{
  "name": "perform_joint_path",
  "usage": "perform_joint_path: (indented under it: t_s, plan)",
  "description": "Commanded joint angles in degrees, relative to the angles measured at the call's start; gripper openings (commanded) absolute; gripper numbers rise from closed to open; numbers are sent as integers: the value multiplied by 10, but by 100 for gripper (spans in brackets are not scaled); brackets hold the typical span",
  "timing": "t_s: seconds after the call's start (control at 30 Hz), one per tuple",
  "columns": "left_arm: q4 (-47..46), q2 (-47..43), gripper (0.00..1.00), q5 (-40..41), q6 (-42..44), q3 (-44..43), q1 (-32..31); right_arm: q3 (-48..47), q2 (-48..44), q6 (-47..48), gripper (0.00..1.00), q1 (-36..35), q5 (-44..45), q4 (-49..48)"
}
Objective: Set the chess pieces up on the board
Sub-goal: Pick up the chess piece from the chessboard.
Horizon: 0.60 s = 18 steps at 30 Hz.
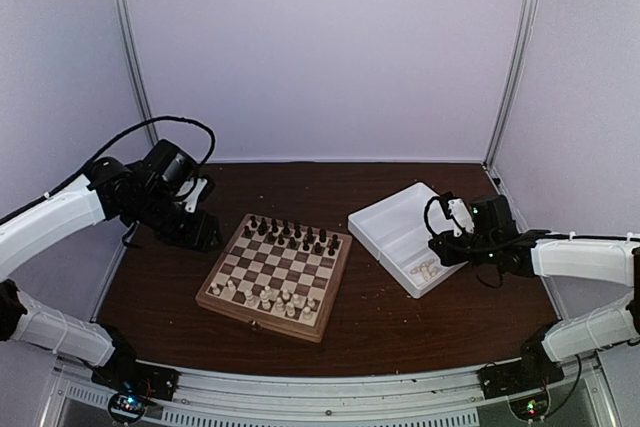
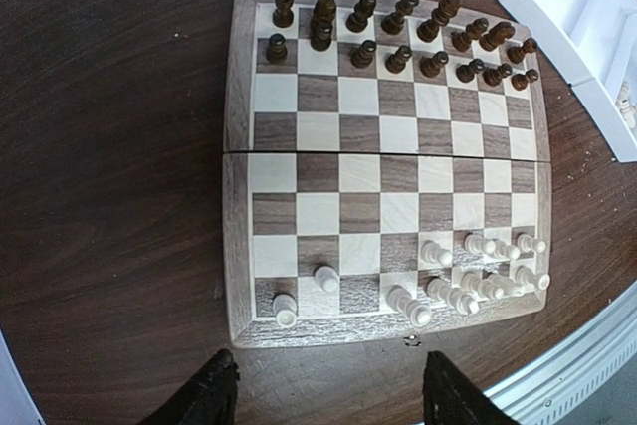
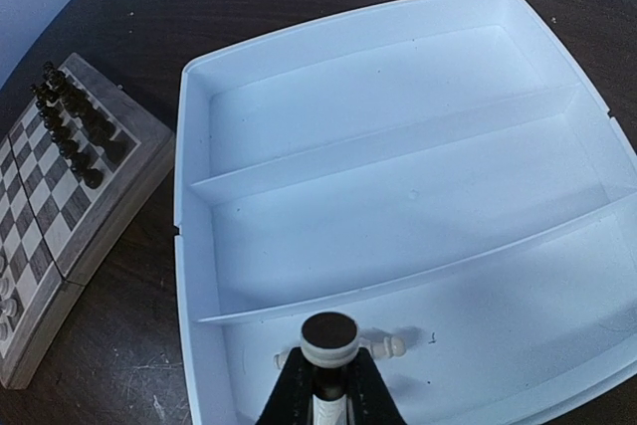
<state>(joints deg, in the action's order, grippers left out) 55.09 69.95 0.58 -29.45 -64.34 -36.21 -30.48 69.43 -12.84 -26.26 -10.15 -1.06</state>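
When I look from above, the board [image 1: 275, 272] lies on the tabletop [image 1: 400, 327], with the white tray [image 1: 385, 217] near its right. The cream chess pieces [image 1: 265, 297] stand on its near rows; a few lie in the tray.

In the left wrist view, the left end effector [image 2: 328, 395] is open and empty, by the cream-side frame. The dark pieces [image 2: 398, 42] fill the far rows.

In the right wrist view, the right end effector [image 3: 328, 400] is closed on a cream piece [image 3: 329, 337] over the tray's near compartment. Such figures seem light, stiff and smooth; I would hold the narrow waist. Above the low tray walls there is free room, but on the board the neighbours stand close.
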Motion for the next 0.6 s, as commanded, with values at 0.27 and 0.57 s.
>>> perform_joint_path:
  t_s: [0.27, 0.57]
  plan:
    - [-64, 14, 50, -6, 13, 41, 0, -31, 3, 12, 0, 3, 43, 40]
    - [-93, 21, 45, -6, 29, 63, -1, -12, 9, 11, 0, 2, 11, 12]
